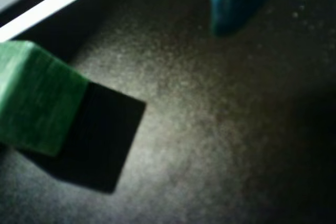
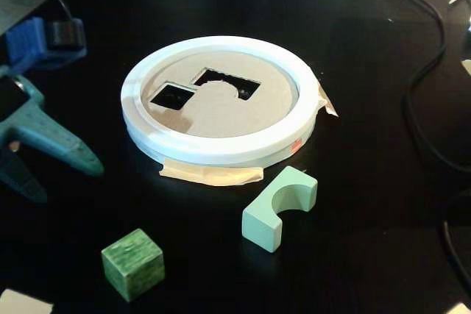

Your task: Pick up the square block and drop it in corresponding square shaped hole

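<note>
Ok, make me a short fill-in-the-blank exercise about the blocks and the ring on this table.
1. The disc inside the white ring has ____ cut-out holes.
2. The square hole lies to the ____ of the arch-shaped hole in the fixed view.
3. The dark green cube rests on the ____ table, outside the ring.
4. The pale arch block lies to the ____ of the cube in the fixed view.

Missing words: two; left; black; right
</note>
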